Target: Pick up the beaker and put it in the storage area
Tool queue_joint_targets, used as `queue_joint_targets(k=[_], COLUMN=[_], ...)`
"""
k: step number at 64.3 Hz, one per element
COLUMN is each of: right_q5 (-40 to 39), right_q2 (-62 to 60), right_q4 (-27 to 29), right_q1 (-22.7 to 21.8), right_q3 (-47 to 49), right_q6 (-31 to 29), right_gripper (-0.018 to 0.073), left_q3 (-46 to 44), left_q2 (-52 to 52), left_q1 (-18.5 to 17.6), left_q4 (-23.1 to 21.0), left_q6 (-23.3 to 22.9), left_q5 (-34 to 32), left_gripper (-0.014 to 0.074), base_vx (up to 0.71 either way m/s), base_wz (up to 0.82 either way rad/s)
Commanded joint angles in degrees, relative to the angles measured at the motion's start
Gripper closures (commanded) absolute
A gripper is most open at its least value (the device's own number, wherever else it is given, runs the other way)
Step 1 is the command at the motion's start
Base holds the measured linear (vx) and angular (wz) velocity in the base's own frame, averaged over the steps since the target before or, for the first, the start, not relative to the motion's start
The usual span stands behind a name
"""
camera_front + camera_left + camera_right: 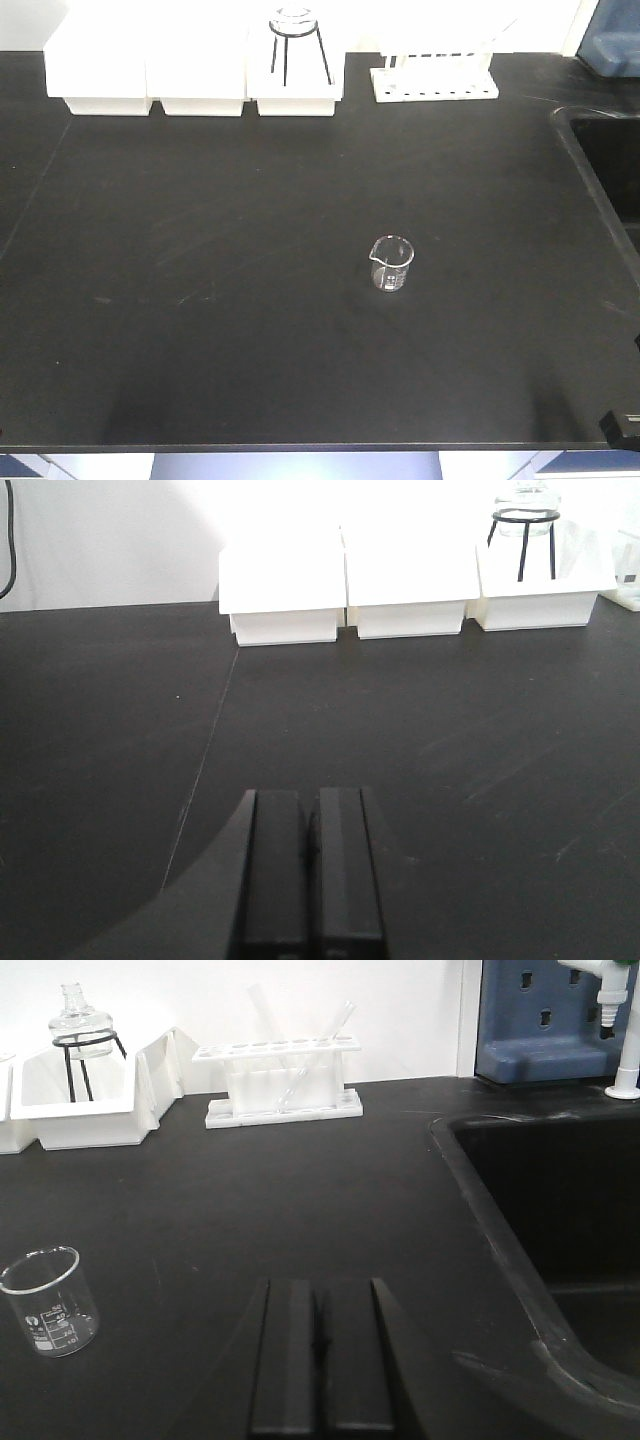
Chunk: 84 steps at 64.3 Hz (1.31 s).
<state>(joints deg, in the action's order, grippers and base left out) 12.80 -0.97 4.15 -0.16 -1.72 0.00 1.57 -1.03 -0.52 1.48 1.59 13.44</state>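
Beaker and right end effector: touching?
Apart. The right wrist view shows bare benchtop between the beaker and the shut right end effector.

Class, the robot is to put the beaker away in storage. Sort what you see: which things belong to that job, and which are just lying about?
For the job: beaker, left claw, right claw (both shut). The storage area is not in view.
Lying about: white bins, flask on tripod, test-tube rack, sink.
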Motion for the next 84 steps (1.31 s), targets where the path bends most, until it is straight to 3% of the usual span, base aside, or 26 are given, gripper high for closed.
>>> queue_joint_targets(k=[1, 29, 45, 63, 73, 84], right_q5=[-4.3, -5.0, -5.7, -18.7, -25.9, -17.6], right_q2=[-1.1, -1.1, -1.1, -1.1, -1.0, 1.8], right_q4=[-0.2, -0.1, 3.7, 4.8, 2.6, 1.0], right_q1=[-0.1, -0.1, -0.1, -0.1, -0.1, -0.1], right_q3=[-0.4, -0.4, -0.4, -0.4, 0.4, 6.6], right_q6=[0.0, 0.0, 0.4, 1.3, 0.9, 2.0], right_gripper=[0.0561, 0.0561, 0.0561, 0.0561, 0.0561, 0.0561], left_q3=[-1.2, -1.2, -1.2, -1.2, -1.2, -1.2], left_q2=[-0.4, -0.4, -0.4, -0.4, -0.4, -0.3], left_q1=[0.0, 0.0, 0.0, 0.0, 0.0, 0.0], left_q4=[-0.1, -0.1, -0.1, -0.1, -1.5, -6.6], left_q6=[-0.2, -0.2, -0.2, -0.2, -0.7, -2.7], left_q5=[-6.2, -7.7, -7.6, -7.7, -9.1, -10.8], left_gripper=[0.0603, 0.0603, 0.0603, 0.0603, 0.0603, 0.0603], base_vx=[0.00, 0.00, 0.00, 0.00, 0.00, 0.00], base_wz=[0.00, 0.00, 0.00, 0.00, 0.00, 0.00])
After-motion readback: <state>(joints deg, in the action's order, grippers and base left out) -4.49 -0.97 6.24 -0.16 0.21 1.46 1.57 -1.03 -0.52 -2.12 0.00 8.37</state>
